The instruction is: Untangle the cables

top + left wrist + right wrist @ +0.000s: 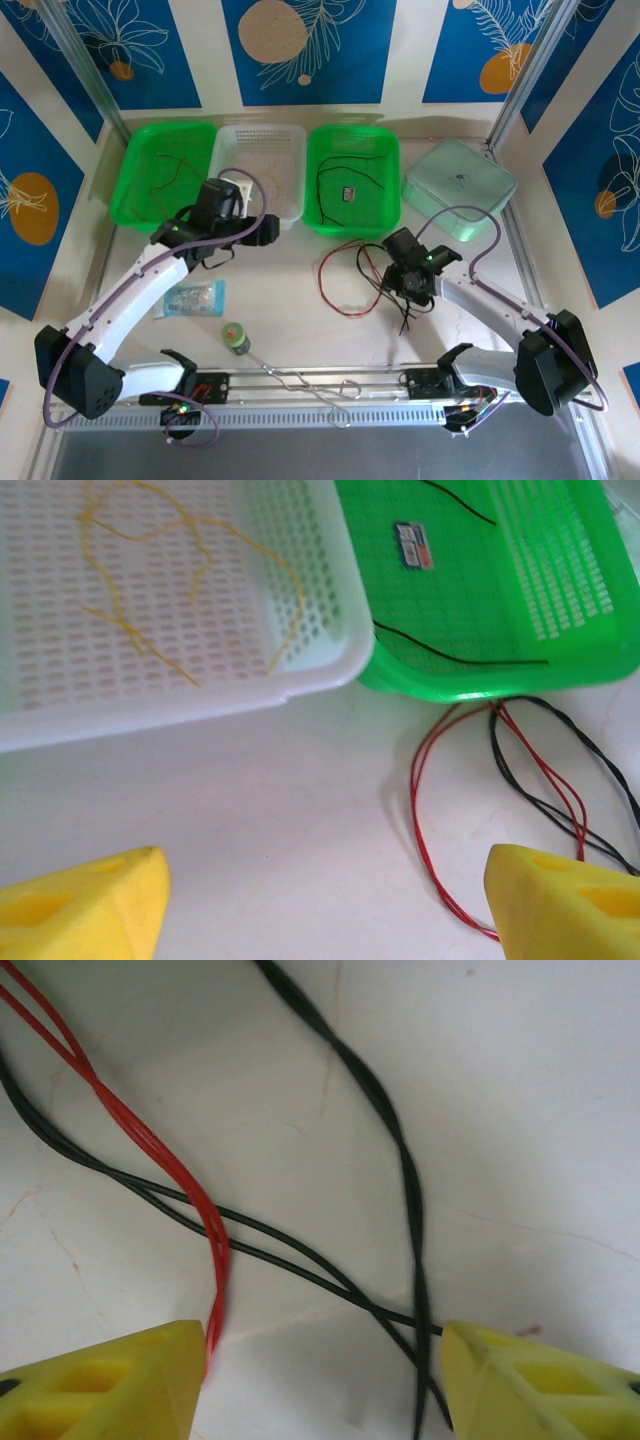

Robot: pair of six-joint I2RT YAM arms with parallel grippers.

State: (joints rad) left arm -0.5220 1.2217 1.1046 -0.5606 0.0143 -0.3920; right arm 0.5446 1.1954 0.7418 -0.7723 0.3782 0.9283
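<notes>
From above, your right gripper [408, 292] hangs over the cables [350, 280], a red-and-black tangle on the tabletop [290, 300] just in front of the green tray [395, 190]. Your left gripper [262, 230] sits at the near corner of the white tray [296, 190], well apart from the tangle.

In the left wrist view, that gripper is spread wide over bare tabletop and holds nothing. A yellow cable [203, 555] lies alone in the white tray and a black one [450, 660] in the green tray. The red loop [414, 800] runs on the tabletop towards the right finger.

In the right wrist view, the gripper is also wide and empty. The red cable [160, 1150] crosses over a black pair and ends at the left finger. A twisted black strand [405, 1160] runs down beside the right finger.

These cables look thin, light and limp (probably slick too), so expect them to sag and drag their neighbours. Take one colour only, on a free stretch away from any crossing. The red near your left finger looks like the cleanest pinch.
</notes>
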